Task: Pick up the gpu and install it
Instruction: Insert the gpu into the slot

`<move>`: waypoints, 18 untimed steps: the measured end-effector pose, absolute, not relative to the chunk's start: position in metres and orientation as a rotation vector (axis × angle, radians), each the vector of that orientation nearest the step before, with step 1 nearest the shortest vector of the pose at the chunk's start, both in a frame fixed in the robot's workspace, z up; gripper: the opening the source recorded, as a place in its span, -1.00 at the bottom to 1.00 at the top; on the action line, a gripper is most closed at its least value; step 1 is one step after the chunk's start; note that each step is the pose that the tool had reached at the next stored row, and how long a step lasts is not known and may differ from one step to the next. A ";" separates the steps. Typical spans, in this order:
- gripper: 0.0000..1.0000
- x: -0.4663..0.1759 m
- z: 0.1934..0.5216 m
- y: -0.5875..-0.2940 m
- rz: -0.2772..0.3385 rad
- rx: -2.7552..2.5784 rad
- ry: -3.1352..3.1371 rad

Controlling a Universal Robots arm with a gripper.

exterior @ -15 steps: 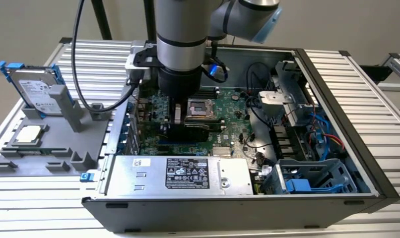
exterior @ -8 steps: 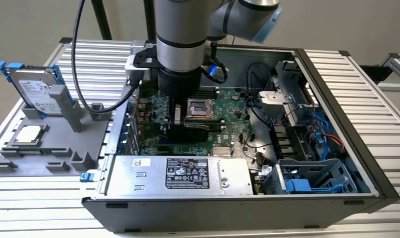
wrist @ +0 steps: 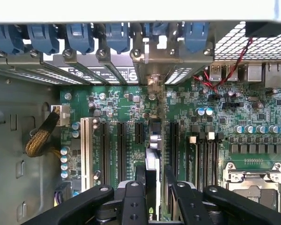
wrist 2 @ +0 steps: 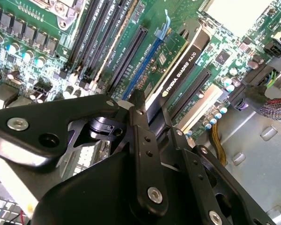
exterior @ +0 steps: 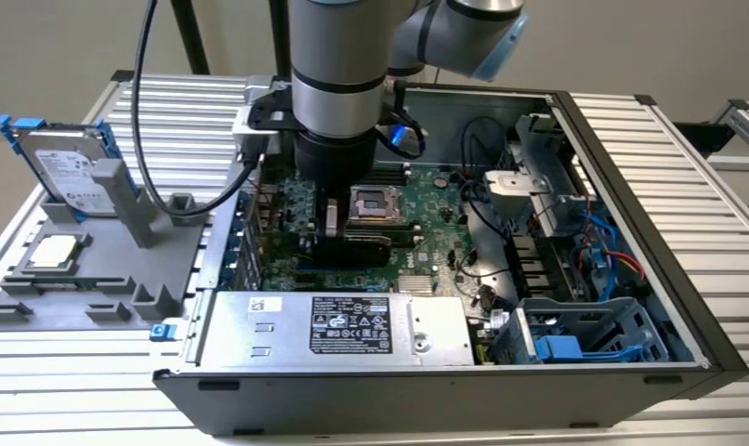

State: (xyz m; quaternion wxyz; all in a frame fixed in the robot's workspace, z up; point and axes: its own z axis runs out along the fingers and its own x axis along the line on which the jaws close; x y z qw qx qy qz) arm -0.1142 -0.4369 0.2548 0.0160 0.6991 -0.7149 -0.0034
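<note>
A robot arm reaches straight down into an open computer case (exterior: pixel 672 307) that lies on its side on a slatted metal counter (exterior: pixel 672 139), so the motherboard (exterior: pixel 430 228) faces up and the expansion slots can be reached from above. The tool (wrist: pixel 154 185) at the end of the arm has its two black fingers (wrist: pixel 134 201) closed on the top edge of the gpu (wrist 2: pixel 178 75), a thin card that stands on edge, its black shroud face visible in the second wrist view. In the first wrist view the gpu (wrist: pixel 153 140) runs as a narrow strip away from the tool, in line with the long black slots on the motherboard (wrist: pixel 187 108) and pointing toward the row of blue slot latches (wrist: pixel 79 37) at the rear wall of the case. It appears to sit low in or on a slot, though whether it is fully seated cannot be judged. The edge-on hold seems chosen so the card's connector edge meets the slot squarely and its end bracket lines up with the rear openings. Outside the case, on the exterior view's left of it, a grey parts holder (exterior: pixel 89 279) carries an upright hard drive (exterior: pixel 65 172) with blue rails and a flat processor chip (exterior: pixel 55 249). Inside the case, a silver power supply (exterior: pixel 337 325) lies along the near wall, close beside the motherboard.
</note>
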 end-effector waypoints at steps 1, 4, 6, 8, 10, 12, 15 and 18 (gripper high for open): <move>-1.00 -0.114 0.255 -0.437 -0.010 2.174 -2.223; -1.00 -0.114 0.254 -0.437 -0.010 2.174 -2.222; -1.00 -0.114 0.254 -0.437 -0.010 2.174 -2.222; -1.00 -0.114 0.253 -0.436 -0.010 2.174 -2.222; -1.00 -0.114 0.253 -0.436 -0.010 2.174 -2.222; -1.00 -0.114 0.253 -0.436 -0.010 2.174 -2.222; -1.00 -0.114 0.249 -0.436 -0.010 2.174 -2.222; -1.00 -0.114 0.247 -0.436 -0.010 2.173 -2.222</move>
